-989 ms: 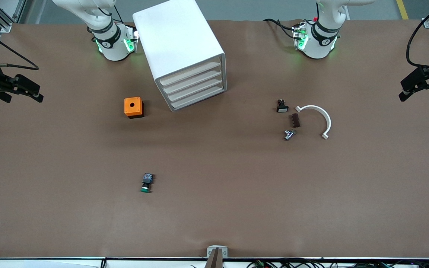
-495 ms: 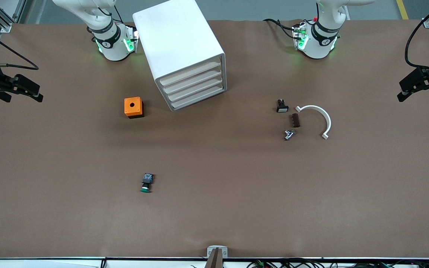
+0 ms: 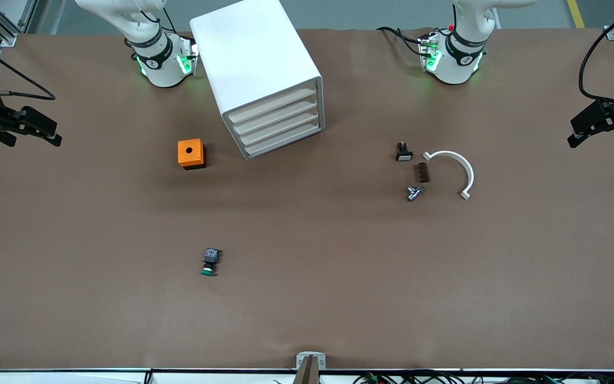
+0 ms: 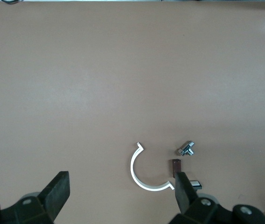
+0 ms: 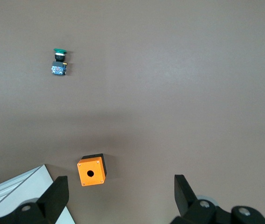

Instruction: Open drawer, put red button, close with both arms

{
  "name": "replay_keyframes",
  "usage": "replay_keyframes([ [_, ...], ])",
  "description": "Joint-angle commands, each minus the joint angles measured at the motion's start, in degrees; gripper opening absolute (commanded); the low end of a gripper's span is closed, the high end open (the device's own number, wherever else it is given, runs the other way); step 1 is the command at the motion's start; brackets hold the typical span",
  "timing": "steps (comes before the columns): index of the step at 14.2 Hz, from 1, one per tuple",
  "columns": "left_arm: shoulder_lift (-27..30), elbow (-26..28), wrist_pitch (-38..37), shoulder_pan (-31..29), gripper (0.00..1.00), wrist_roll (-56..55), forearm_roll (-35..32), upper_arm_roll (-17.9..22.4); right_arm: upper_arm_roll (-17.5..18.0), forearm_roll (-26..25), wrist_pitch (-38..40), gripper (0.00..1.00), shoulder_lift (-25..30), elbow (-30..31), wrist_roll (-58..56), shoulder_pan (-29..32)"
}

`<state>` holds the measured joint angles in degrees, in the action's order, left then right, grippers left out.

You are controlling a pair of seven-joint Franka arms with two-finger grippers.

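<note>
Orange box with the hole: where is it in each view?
Front view: orange box beside the cabinet, toward the right arm's end.
Left wrist view: not in it.
Right wrist view: orange box next to the cabinet corner.
Shared landmark: green button.

Table (image 3: 339, 298): matt brown, paper-like cover, faint creases. Cabinet (image 3: 248, 58): smooth white plastic-looking shell, slight sheen; drawer fronts (image 3: 277, 124) paler, matt. Orange box (image 3: 190, 152): smooth plastic look, black base. Green button (image 3: 210, 262): glossy cap, matt black body. Arc (image 3: 453, 170): smooth white plastic look. Small fitting (image 3: 414, 192): shiny metal. Arms (image 3: 155, 50): glossy white w/ black bands. Grippers (image 4: 118, 196) (image 5: 118, 196): matt black.
</note>
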<state>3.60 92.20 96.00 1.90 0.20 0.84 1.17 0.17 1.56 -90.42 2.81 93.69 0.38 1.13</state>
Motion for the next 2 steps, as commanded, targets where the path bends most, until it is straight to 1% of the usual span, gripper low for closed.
replay_keyframes([
  [1, -0.4, -1.2, -1.2, -0.2, 0.99, -0.4, 0.2, 0.0, -0.1, 0.4, 0.2, 1.00, 1.7, 1.3, 0.7, 0.0],
  [2, -0.4, -1.2, -1.2, -0.2, 0.99, -0.3, 0.2, 0.0, -0.1, 0.4, 0.2, 1.00, 1.6, 1.3, 0.7, 0.0],
])
